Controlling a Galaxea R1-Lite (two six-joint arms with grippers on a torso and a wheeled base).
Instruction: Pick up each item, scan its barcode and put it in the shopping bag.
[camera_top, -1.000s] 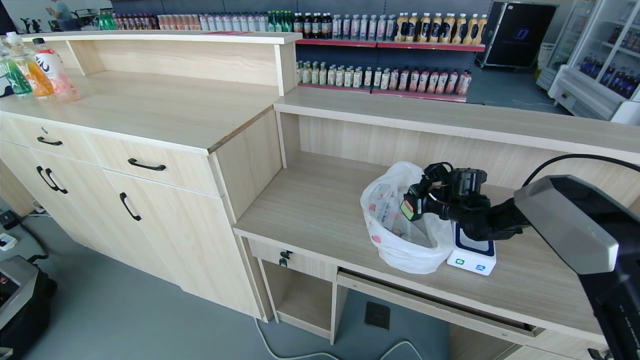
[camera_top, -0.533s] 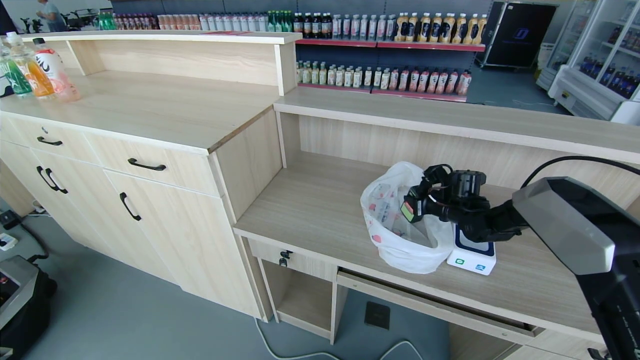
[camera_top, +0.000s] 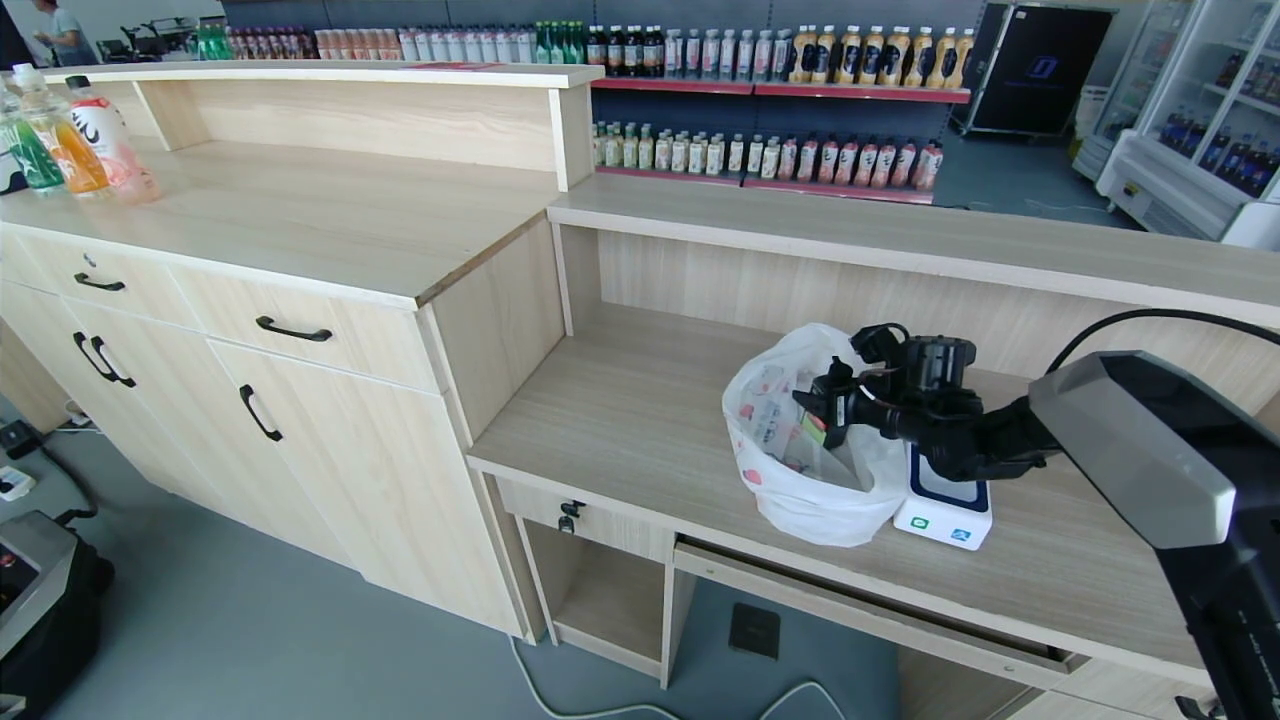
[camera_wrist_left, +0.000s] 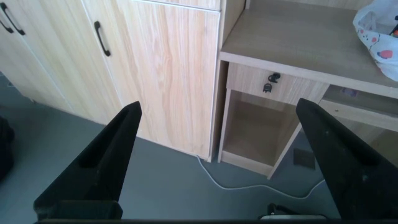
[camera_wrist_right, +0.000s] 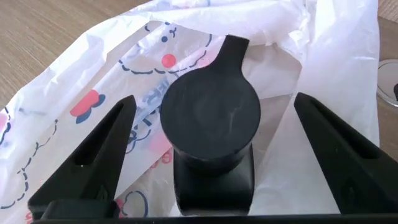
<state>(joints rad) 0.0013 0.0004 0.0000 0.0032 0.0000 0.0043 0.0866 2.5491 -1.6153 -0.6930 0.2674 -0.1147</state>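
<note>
Right gripper (camera_wrist_right: 212, 106) spread wide above the shopping bag (camera_top: 800, 510): thin soft plastic, judged light and floppy, best gripped at its bunched rim.

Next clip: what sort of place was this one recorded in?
Most likely a shop's checkout: red wall shelves of bottled drinks, a glass-door drinks fridge, and a light wooden counter bearing a white plastic shopping bag beside a small white scanner box.

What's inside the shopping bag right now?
A dark round-topped item lies in the shopping bag, below the open right claw. Anything beneath it is hidden by plastic folds.
</note>
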